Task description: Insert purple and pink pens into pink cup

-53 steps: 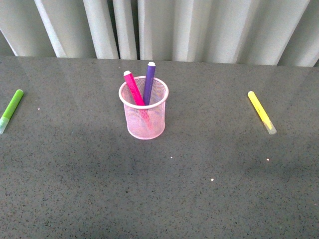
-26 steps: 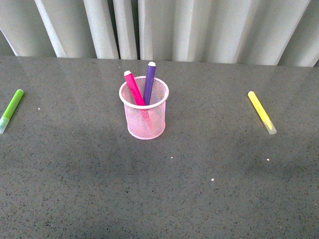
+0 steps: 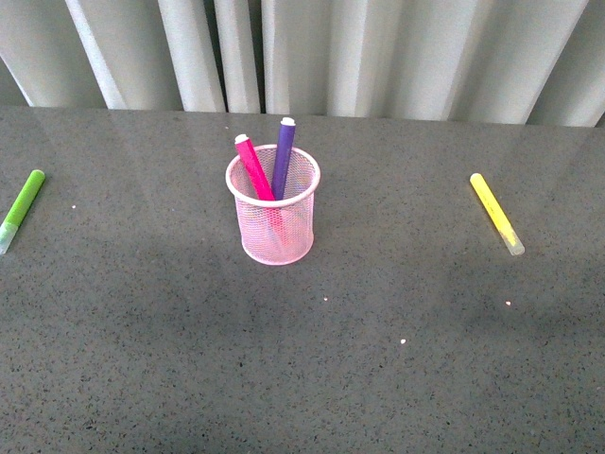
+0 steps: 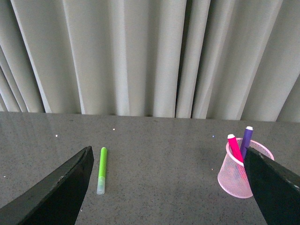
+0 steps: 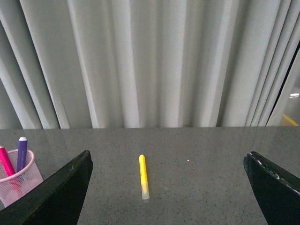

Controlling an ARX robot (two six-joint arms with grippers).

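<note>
The pink cup [image 3: 274, 218] stands upright on the grey table. The pink pen [image 3: 253, 166] and the purple pen [image 3: 283, 157] stand inside it, leaning, tips above the rim. Neither gripper shows in the front view. In the left wrist view my left gripper [image 4: 171, 187] is open and empty, pulled back, with the cup [image 4: 236, 176], pink pen [image 4: 234, 147] and purple pen [image 4: 246, 140] by one finger. In the right wrist view my right gripper [image 5: 168, 187] is open and empty, and the cup [image 5: 18, 180] and both pens show at the edge.
A lime-green marker [image 3: 21, 208] lies at the table's far left; it also shows in the left wrist view [image 4: 101, 168]. A yellow marker [image 3: 496, 213] lies at the right; it also shows in the right wrist view [image 5: 143, 176]. Pale curtains [image 3: 378, 52] hang behind the table's back edge.
</note>
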